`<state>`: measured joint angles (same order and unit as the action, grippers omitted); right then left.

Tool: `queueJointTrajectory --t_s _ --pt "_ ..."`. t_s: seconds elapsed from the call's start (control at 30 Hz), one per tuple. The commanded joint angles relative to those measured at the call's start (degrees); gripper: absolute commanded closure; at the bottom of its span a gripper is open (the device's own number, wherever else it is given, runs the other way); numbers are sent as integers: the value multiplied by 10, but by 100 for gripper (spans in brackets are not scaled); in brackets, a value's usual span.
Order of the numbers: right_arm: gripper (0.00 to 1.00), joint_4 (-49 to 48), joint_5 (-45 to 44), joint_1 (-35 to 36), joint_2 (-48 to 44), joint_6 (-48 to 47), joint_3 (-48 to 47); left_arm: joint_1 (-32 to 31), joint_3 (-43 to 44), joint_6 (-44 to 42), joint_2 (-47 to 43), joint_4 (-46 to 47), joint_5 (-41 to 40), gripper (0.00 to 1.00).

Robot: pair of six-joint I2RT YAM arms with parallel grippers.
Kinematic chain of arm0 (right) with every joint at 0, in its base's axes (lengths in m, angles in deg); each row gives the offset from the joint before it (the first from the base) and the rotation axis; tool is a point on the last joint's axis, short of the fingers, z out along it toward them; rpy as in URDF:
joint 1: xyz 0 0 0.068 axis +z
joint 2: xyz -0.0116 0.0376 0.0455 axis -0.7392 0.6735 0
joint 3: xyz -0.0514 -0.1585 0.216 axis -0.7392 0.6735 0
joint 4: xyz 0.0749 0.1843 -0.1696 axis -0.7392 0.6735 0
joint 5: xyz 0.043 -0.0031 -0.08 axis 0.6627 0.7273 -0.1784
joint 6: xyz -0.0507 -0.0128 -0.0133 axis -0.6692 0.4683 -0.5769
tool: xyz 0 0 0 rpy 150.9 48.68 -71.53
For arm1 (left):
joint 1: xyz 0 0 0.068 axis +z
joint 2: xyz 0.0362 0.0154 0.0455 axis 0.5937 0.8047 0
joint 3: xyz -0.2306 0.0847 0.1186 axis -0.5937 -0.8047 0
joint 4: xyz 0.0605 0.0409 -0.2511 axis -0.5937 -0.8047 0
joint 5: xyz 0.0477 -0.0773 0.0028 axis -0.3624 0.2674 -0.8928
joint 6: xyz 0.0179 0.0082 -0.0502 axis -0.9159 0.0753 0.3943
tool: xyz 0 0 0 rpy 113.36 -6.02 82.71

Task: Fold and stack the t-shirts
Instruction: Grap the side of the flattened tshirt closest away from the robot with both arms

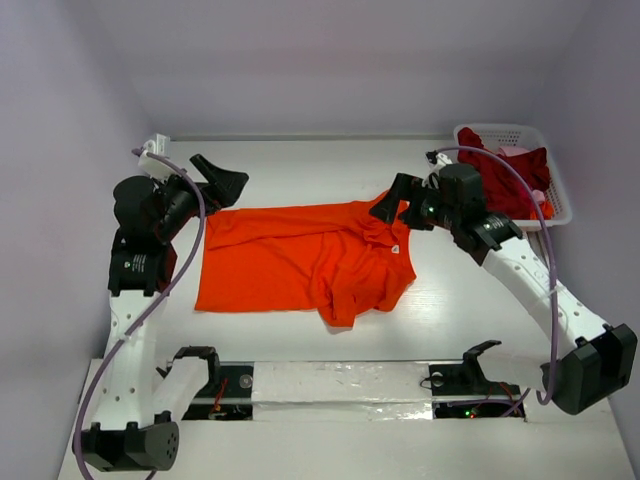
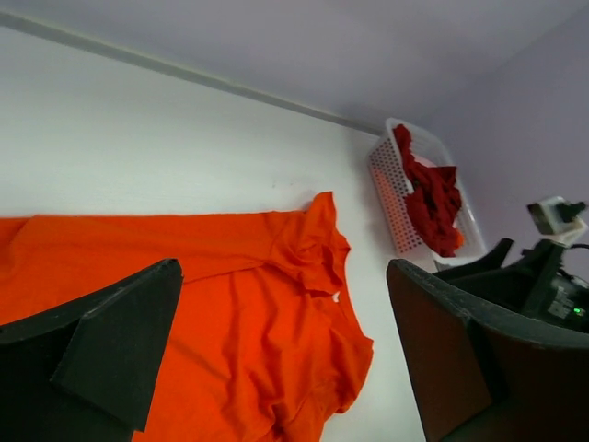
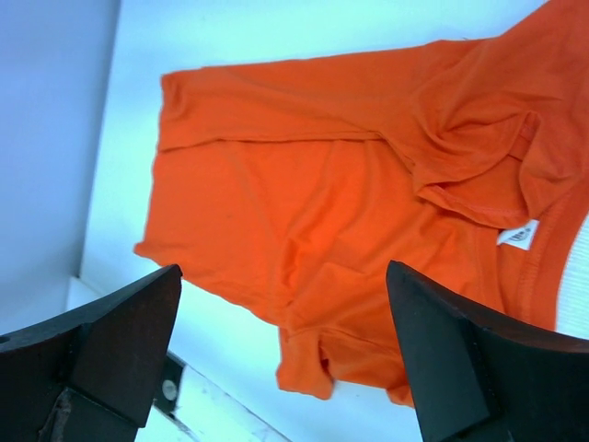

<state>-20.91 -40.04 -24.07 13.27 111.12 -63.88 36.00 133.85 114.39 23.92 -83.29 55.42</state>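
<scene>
Near our left tool, jaws apart, lies the orange shirt, its far hem corner closest. Our right tool, also apart, hovers over its collar. Counter shows all round it; red shirts fill the basket far right.

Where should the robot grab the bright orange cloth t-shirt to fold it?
Probably the bright orange cloth t-shirt by its far edge, from above: the open left gripper near the hem corner, the open right gripper near the bunched collar. It lies flat on the white table, so only edges offer a pinchable fold.
</scene>
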Motion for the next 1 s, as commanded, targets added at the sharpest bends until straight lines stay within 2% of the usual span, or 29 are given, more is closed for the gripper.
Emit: queueJointTrajectory --t_s 0.0,0.07,0.2,0.27,0.4,0.53,0.73,0.97 --pt "4 -43 23 -5 -28 30 14 -12 -10 -31 -22 -64 -88 11" --pt "7 -13 18 12 -24 30 14 -18 -30 -22 -26 -108 -167 20" --pt "8 71 -40 67 -25 -11 9 -18 -97 -1 -50 -168 -306 20" --pt "9 106 -54 95 -31 -9 22 -18 -119 6 -53 -191 -322 20" --pt "9 123 -65 149 -73 21 84 -25 -74 22 -38 -237 -345 20" --pt "14 122 -59 174 -112 56 163 -25 -51 45 -20 -296 -359 21" --pt "16 39 -37 208 -120 104 239 -25 -44 54 -3 -306 -367 22" --pt "19 -153 -32 251 -42 154 305 -36 12 44 23 -322 -367 22"
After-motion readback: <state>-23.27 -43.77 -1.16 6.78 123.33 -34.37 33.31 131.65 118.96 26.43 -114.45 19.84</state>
